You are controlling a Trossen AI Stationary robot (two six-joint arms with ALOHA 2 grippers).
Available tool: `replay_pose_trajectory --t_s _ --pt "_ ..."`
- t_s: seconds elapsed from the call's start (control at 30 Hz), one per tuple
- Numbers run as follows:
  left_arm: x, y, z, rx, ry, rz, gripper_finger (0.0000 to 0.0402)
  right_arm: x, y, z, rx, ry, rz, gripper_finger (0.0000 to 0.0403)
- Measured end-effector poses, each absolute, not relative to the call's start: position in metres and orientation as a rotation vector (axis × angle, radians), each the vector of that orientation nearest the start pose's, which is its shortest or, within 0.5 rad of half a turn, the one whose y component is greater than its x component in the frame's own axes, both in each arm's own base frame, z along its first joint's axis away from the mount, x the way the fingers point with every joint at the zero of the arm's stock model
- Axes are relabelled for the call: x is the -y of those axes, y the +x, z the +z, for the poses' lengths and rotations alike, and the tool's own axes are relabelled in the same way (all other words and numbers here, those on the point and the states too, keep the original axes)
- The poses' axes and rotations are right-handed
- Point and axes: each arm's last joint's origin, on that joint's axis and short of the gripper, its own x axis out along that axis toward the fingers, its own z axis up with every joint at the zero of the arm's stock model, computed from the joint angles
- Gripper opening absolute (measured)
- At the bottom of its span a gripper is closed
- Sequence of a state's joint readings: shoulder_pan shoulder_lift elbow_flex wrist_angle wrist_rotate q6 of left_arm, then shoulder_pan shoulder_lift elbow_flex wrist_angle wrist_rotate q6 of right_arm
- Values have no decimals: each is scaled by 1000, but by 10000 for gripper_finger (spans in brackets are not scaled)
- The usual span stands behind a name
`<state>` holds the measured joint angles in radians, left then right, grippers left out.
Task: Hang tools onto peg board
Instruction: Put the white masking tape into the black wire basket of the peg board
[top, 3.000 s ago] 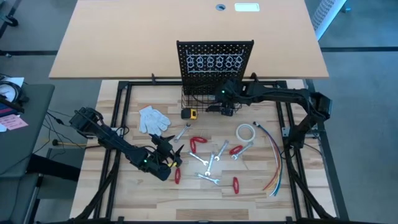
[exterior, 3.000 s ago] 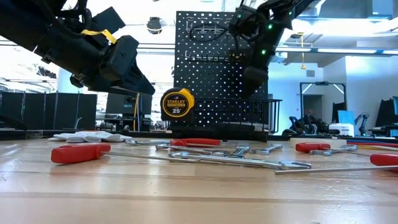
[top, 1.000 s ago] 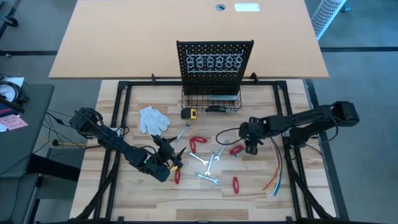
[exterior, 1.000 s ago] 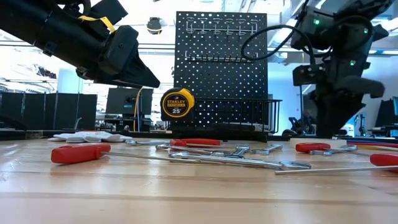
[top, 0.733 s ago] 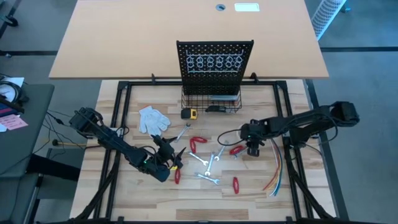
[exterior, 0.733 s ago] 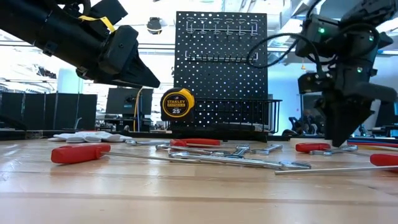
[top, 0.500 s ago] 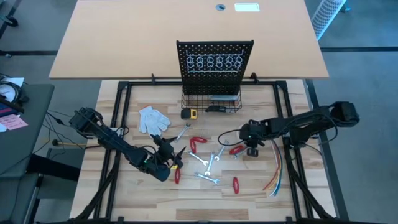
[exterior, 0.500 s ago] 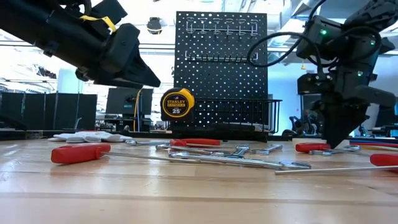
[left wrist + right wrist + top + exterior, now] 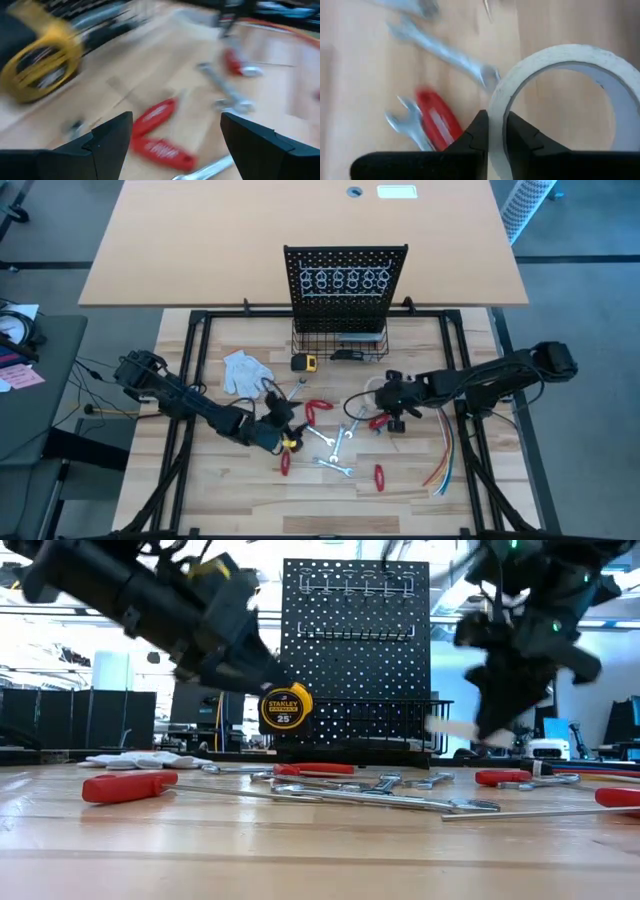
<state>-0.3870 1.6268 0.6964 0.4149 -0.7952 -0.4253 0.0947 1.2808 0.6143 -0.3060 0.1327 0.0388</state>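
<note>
Right gripper (image 9: pixel 493 131): its fingers are nearly together and pinch the wall of a white tape roll (image 9: pixel 555 62). In the low view the roll (image 9: pixel 452 728) hangs off the table under that gripper (image 9: pixel 497 720), right of the peg board (image 9: pixel 355 650). A second ago the same gripper stood low over the table with its fingers apart and nothing in them; since then it has closed and come up with the roll. From overhead it sits right of centre (image 9: pixel 392 402), beside a red-handled tool (image 9: pixel 380 421).

Left gripper (image 9: pixel 175 145): fingers wide apart, empty. It has moved only slightly toward the middle of the table (image 9: pixel 215 510) and now hangs (image 9: pixel 283 426) over red-handled pliers (image 9: pixel 159 131), close to the yellow tape measure (image 9: pixel 306 363).

Task items: the wrenches (image 9: pixel 337 438) and the other red-handled tools lie loose on the table in front of the peg board (image 9: pixel 346 285). I cannot make out any tool on its hooks. The white glove (image 9: pixel 245 370) and the coloured wires (image 9: pixel 446 445) lie untouched to either side.

Assessment: the item lifted is tape, not one of the hand tools, so this pick likely adds little to the hanging work unless the roll is also meant for a hook. The task appears to be at an early stage. The left arm looks better placed for a tool pick.
</note>
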Motion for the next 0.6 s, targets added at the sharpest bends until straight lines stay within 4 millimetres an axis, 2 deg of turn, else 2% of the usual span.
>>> replay_pose_trajectory --t_s 0.07,0.23,0.37,0.47,0.6 --pt "99 297 172 -316 -24 396 299 -27 233 177 -893 -94 16 47" --pt "113 313 193 -292 307 162 299 -56 242 191 -694 -81 356 47" --pt "123 328 192 -295 604 4 299 -77 245 203 -521 -111 563 48" --pt "129 343 191 -287 726 -12 299 -86 244 207 -472 -119 635 48" --pt "137 365 200 -256 760 25 299 -89 242 207 -469 -124 652 49"
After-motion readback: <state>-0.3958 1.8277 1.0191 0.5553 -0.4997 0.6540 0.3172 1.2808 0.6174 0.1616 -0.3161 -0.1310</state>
